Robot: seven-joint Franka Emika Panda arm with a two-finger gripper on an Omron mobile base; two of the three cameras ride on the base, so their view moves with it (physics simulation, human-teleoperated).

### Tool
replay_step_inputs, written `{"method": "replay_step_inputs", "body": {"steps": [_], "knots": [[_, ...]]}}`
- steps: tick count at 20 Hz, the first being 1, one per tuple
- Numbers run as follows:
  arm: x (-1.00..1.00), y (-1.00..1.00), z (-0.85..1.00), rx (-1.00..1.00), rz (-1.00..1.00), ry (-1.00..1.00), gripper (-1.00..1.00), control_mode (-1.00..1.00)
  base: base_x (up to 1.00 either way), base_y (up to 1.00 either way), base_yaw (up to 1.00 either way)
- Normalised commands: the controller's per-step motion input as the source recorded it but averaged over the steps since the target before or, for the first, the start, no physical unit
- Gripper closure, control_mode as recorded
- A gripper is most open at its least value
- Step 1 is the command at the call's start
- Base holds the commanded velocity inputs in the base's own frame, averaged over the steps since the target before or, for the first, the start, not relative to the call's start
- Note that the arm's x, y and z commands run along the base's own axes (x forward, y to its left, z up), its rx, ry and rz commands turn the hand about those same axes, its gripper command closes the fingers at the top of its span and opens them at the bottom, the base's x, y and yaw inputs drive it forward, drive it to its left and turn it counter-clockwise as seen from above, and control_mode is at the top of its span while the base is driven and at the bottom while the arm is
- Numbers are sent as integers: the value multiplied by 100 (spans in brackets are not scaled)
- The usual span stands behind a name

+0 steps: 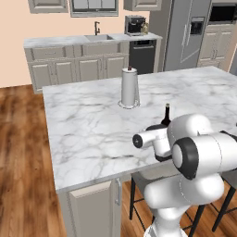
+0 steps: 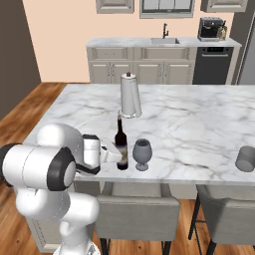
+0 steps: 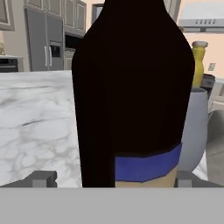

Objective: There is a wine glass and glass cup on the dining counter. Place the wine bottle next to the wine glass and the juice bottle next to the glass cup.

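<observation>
Standing between the wide-open tool's (image 3: 112, 178) fingers, ungripped: the wine bottle (image 2: 121, 145), beside the wine glass (image 2: 142, 154).

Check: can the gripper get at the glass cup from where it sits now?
Probably not directly. The open gripper sits at the wine bottle, with the wine glass beside it, both between it and the glass cup far along the dining counter.

both base views look down over the dining counter (image 1: 88, 129), sharing the wine bottle (image 2: 121, 144). the hand view faces it close up.
</observation>
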Motion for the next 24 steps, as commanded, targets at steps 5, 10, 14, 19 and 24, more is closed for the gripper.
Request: {"method": "replay_step_inputs", "body": {"steps": [5, 10, 14, 19, 24], "knots": [[-11, 2, -8, 0, 0, -1, -100, -100, 0, 0, 0], [-4, 0, -3, 0, -1, -4, -100, -100, 0, 0, 0], [-4, 3, -3, 3, -3, -1, -100, -100, 0, 0, 0], [-3, 10, -3, 9, -4, 0, -100, -100, 0, 0, 0], [-8, 14, -3, 5, -4, -3, -100, -100, 0, 0, 0]]}}
